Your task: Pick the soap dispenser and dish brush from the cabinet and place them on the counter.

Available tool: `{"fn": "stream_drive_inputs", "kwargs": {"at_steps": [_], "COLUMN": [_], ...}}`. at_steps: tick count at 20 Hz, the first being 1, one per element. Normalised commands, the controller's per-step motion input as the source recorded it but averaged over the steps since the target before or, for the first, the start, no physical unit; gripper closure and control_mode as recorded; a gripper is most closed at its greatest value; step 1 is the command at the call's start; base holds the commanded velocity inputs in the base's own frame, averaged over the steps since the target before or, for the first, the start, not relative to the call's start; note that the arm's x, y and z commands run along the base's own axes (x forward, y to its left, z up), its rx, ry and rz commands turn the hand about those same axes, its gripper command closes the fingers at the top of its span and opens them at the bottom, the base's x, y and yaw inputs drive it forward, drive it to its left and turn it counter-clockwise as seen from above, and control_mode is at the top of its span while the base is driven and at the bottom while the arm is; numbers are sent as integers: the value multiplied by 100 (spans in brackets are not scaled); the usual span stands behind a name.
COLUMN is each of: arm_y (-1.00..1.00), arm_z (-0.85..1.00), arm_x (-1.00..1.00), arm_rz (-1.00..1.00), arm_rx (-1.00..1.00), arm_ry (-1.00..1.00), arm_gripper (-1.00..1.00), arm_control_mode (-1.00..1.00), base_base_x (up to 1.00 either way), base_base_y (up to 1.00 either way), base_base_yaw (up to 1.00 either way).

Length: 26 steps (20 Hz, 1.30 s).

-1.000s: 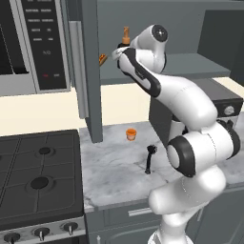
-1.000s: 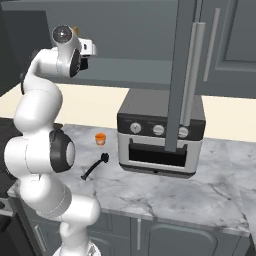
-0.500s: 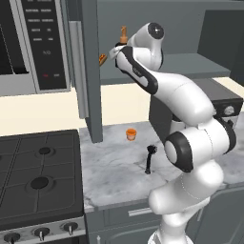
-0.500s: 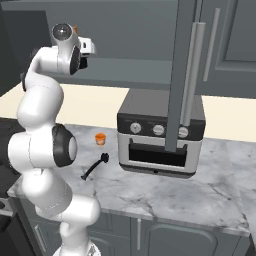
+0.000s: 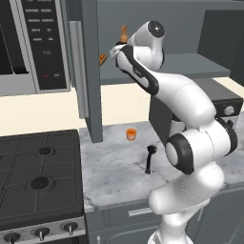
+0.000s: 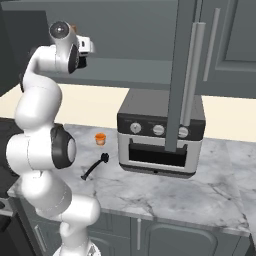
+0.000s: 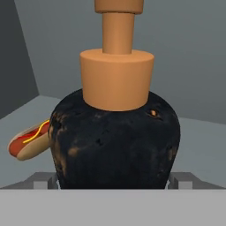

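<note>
Left base view first: the arm reaches up into the open cabinet (image 5: 90,71), and the orange pump top of the soap dispenser (image 5: 124,33) pokes up just past the wrist, held in the gripper. The bottle's dark body is hidden behind the arm. A bit of a hot dog (image 5: 102,58) peeks out at the shelf's edge. Down on the counter (image 5: 114,171) lie one dish brush (image 5: 149,159) and one little orange cup (image 5: 131,134), well apart from the stove (image 5: 38,181). The microwave (image 5: 33,43) is cut off at the left.

Right base view: same brush (image 6: 95,167) and cup (image 6: 100,138), plus a toaster oven (image 6: 160,140) that the other side mostly hides behind the arm. The gripper (image 6: 82,52) is up by the shelf, but I can't make out the fingers here.

Hand view: soap dispenser (image 7: 115,137) right up close, pump top cut off at the top. The jaws stand wide, one grey fingertip (image 7: 44,181) on each side of the bottle, gripping it. The hot dog (image 7: 28,141) lies just beside it.
</note>
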Motion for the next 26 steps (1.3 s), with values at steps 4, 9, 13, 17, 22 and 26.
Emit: {"fn": "stream_drive_inputs", "kwargs": {"at_steps": [4,9,13,17,22,26], "arm_y": [4,2,0,0,0,0], "arm_z": [22,13,0,0,-1,-2], "arm_x": [-14,-18,-32,-51,-59,-60], "arm_rz": [-3,-2,0,1,2,3], "arm_rx": [-1,0,1,0,0,0], "arm_ry": [0,0,1,-1,1,0], "arm_gripper": [100,100,100,100,100,100], "arm_control_mode": [-100,-100,-100,-100,-100,-100], "base_base_x": [0,0,0,0,0,0], "base_base_y": [0,0,0,0,0,0], "base_base_yaw": [0,0,0,0,0,0]}}
